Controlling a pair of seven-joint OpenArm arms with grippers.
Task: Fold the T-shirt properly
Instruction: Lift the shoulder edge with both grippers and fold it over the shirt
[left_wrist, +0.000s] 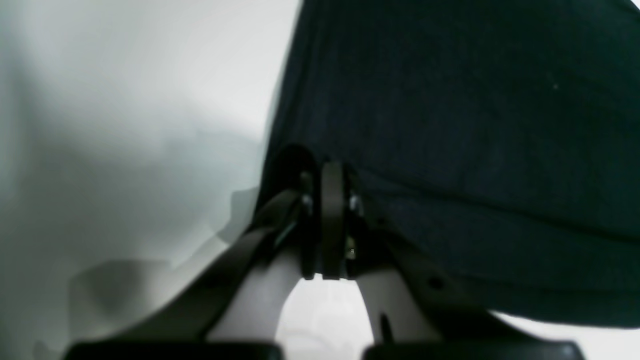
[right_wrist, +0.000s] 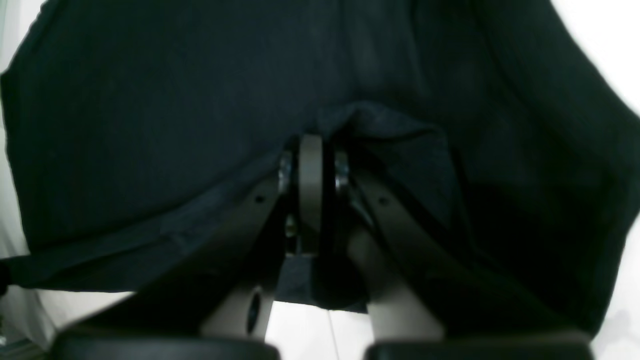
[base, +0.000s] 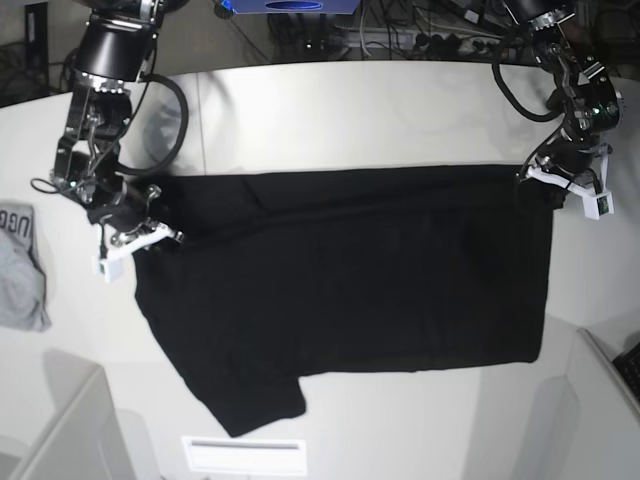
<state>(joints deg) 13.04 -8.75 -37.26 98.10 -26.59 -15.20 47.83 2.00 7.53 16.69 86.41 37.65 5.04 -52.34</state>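
T-shirt (base: 350, 290) lies partly folded across the middle of the table (base: 330, 110), black, long axis running left-right in the base view, one sleeve sticking out toward the near edge at lower left. The top edge looks pulled fairly straight between the two arms, likely because both hold it at opposite ends of that edge.

Right gripper (base: 150, 220), on the base view's left, is clamped on the T-shirt at its upper-left corner; the wrist view shows jaws together with a bunched flap of black cloth (right_wrist: 390, 125) pinched at the tips. Left gripper (base: 555, 180), on the base view's right near the table's right edge, is closed on the upper-right corner; its wrist view shows jaws pressed together right at the fabric's edge (left_wrist: 320, 165), with bare white table beside it.

My read: both pinch one long edge and have it lifted and carried over for a first fold. Fold under way; the held edge is raised over another layer, with a strip showing beyond it.

Small grey garment (base: 22, 265) lies at the table's left edge, well apart from the T-shirt, not part of this. White label (base: 245, 455) sits near the table's near edge.
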